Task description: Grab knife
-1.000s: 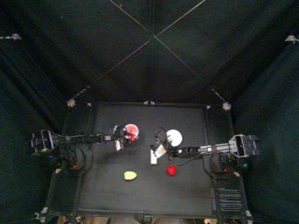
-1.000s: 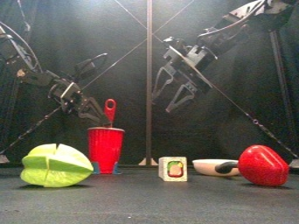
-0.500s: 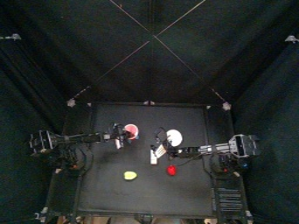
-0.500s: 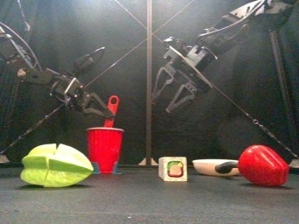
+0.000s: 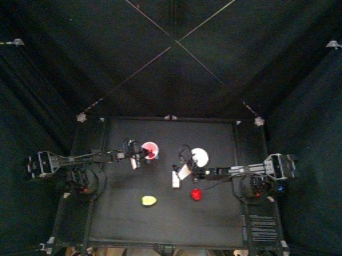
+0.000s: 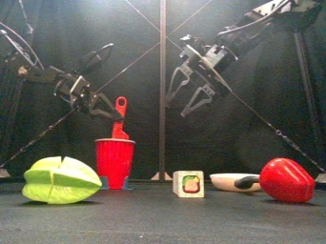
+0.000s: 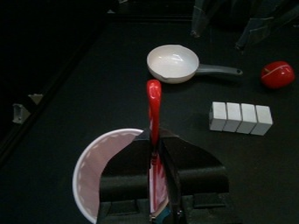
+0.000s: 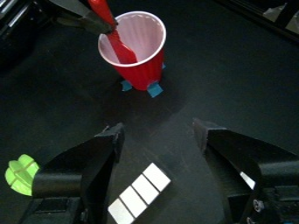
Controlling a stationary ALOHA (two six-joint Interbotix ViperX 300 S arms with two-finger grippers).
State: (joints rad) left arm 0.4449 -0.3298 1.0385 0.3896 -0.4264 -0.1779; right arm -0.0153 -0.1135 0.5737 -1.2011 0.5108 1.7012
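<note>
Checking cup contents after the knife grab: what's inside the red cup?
The red cup looks nearly empty in the right wrist view; only the red knife's tip dips in, held by the left claw. The knife is visible; the cup's bottom is partly hidden.

The cup (image 6: 114, 162) stood on the table (image 6: 163, 221) left of the middle. In it hung the knife (image 6: 120, 115), held upright between the jaws of the left gripper (image 6: 99, 108), its lower end below the rim. In front of the cup, further left, lay the star fruit (image 6: 61, 180). The block (image 6: 189, 183) stood near the middle, to the right of the cup. Right of it lay the small pan (image 6: 234, 181), and the pepper (image 6: 287, 180) seemed to sit just before it. The right gripper (image 6: 199, 93) hung above the middle, jaws apart.
</note>
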